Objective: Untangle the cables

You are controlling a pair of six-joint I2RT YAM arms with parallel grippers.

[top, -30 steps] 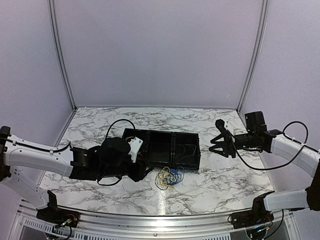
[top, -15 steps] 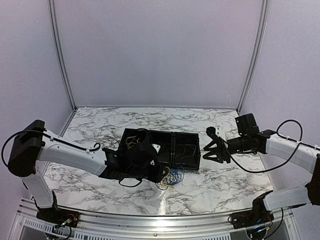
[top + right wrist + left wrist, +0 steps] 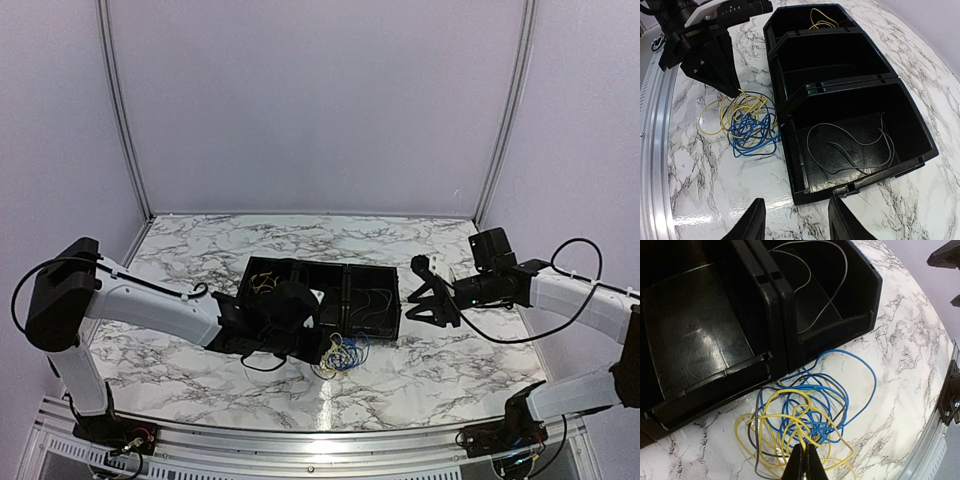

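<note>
The cables are a small tangle of thin yellow, blue and dark wires on the marble, just in front of the black tray. In the left wrist view the tangle fills the middle. My left gripper is at its near edge, shut, with a yellow strand pinched between the tips. In the top view the left gripper touches the tangle's left side. My right gripper is open and empty, right of the tray. In the right wrist view its fingers spread wide above the marble, and the tangle shows there.
The tray has three compartments. A grey wire lies in the right one, also seen from the left wrist. A yellow wire lies in the left one. The table's metal front rail runs close in front of the tangle.
My left arm has moved a little right and down to the tangle, its tips now on it. My right gripper has moved left toward the tray's right end.
</note>
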